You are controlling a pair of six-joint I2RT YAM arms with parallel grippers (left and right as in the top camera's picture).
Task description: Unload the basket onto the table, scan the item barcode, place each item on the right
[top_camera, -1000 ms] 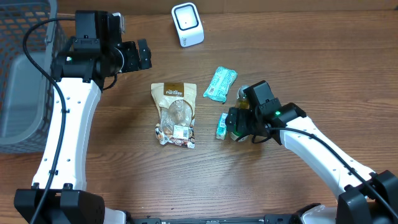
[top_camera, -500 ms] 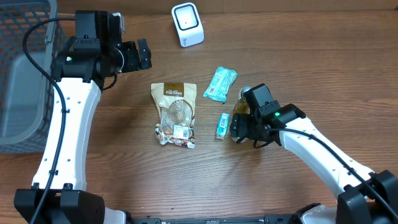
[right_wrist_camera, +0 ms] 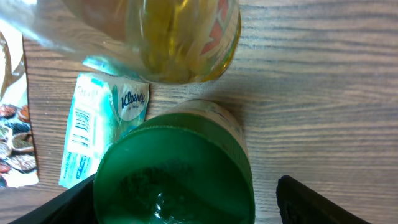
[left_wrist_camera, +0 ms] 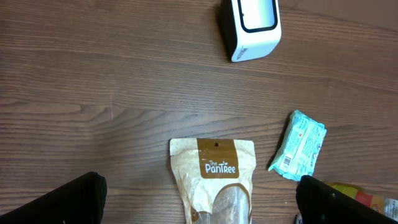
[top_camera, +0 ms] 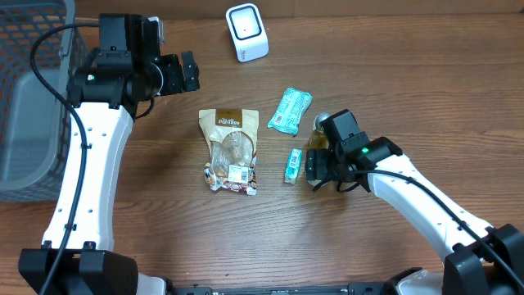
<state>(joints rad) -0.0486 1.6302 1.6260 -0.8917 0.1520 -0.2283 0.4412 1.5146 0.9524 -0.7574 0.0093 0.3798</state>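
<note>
I read this as a mock shop checkout rigged in a lab — a white barcode scanner (top_camera: 246,32) on a wood-grain table (top_camera: 393,74), a retail snack pouch (top_camera: 230,147) and tissue pack (top_camera: 293,165) — plus a mesh basket (top_camera: 24,98) at my left.

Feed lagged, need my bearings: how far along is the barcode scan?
Done: right claw sits around the green-lidded jar. In hand: that grasp, grip unclear. Left to do: lift it and show its barcode to the white scanner, standing well apart. Left claw hangs open, empty.
</note>
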